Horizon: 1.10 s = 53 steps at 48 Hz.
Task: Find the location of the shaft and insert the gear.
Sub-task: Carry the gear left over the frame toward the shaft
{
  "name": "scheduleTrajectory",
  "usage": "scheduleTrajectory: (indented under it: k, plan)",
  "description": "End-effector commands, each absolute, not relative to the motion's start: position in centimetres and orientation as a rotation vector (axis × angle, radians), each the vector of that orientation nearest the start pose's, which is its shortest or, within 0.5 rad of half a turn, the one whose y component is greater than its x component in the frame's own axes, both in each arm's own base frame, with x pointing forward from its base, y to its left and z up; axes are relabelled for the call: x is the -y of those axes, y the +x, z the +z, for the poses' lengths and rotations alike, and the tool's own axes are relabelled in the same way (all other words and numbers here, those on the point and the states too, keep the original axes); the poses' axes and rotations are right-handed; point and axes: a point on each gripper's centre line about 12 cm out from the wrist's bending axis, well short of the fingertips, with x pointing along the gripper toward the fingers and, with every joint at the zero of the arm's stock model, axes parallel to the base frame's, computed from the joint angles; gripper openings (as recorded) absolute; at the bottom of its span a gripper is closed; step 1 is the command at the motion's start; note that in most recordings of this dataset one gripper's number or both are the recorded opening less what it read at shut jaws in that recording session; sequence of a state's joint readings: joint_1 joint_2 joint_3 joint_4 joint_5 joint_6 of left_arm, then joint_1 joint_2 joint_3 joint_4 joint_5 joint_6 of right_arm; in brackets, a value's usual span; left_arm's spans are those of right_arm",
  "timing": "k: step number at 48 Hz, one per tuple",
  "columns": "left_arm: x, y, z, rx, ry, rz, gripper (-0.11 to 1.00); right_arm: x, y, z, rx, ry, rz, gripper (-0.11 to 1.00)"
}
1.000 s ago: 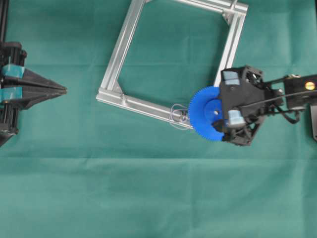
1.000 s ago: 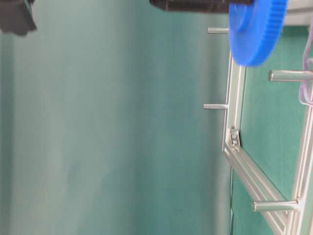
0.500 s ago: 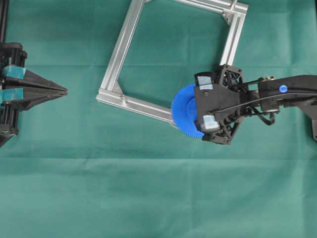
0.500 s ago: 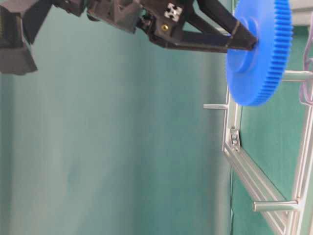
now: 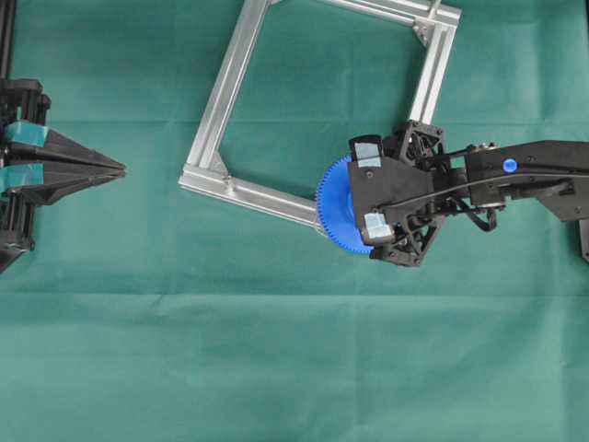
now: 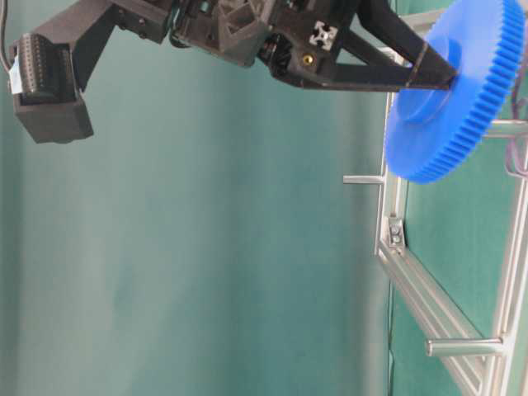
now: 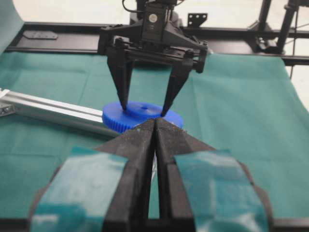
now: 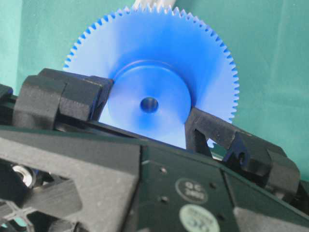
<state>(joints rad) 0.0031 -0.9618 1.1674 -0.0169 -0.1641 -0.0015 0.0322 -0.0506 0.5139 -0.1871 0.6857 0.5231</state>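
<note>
Green cloth point(image 5: 276, 368) covers the whole work surface. Overhead view: an aluminium frame point(image 5: 221, 101) lies on it, and the gear point(image 5: 333, 204) sits over the frame's lower rail near its right end, partly hidden under the right gripper point(image 5: 361, 203). The left gripper point(image 5: 118, 168) is parked well apart at the left edge, its jaws pressed together.

Table-level view: the gear point(image 6: 462, 91) is tilted, pinched at its raised hub by the right gripper's fingers point(image 6: 412, 74). Several metal pins point(image 6: 363, 178) stand out from the frame; which of them is the shaft cannot be told.

Left wrist view: the left gripper's fingers point(image 7: 145, 145) meet with no gap; beyond them the right gripper point(image 7: 143, 110) holds the gear point(image 7: 140, 116) by its hub.

Right wrist view: both fingers point(image 8: 82, 96) clamp the hub either side of the gear's point(image 8: 154, 53) centre hole.
</note>
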Motion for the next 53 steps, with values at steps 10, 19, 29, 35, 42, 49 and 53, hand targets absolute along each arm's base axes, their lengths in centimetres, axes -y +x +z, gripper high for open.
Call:
scheduleTrajectory:
  k: [10, 19, 29, 35, 42, 49, 53]
  plan:
    - [-0.1, 20.3, 29.0, -0.021, -0.018, 0.006, 0.03, -0.5, 37.4, 20.5, -1.031, 0.256, -0.255, 0.69]
    - [-0.1, 20.3, 29.0, -0.023, -0.017, 0.006, 0.03, -1.0, 38.0, 20.5, -1.027, 0.251, -0.241, 0.69]
    - [-0.1, 20.3, 29.0, -0.023, -0.018, 0.008, 0.03, -1.6, 39.2, 20.6, -1.015, 0.238, -0.222, 0.69]
    - [-0.1, 20.3, 29.0, -0.023, -0.017, 0.008, 0.03, -1.9, 39.8, 20.5, -1.014, 0.231, -0.213, 0.69]
    - [-0.1, 20.3, 29.0, -0.023, -0.017, 0.008, 0.03, -1.9, 40.3, 20.2, -1.015, 0.214, -0.209, 0.69]
    - [-0.1, 20.3, 29.0, -0.023, -0.018, 0.006, 0.03, -1.6, 40.3, 20.2, -1.006, 0.176, -0.212, 0.69]
    - [-0.1, 20.3, 29.0, -0.023, -0.018, 0.008, 0.03, -1.2, 40.4, 20.3, -1.002, 0.155, -0.219, 0.69]
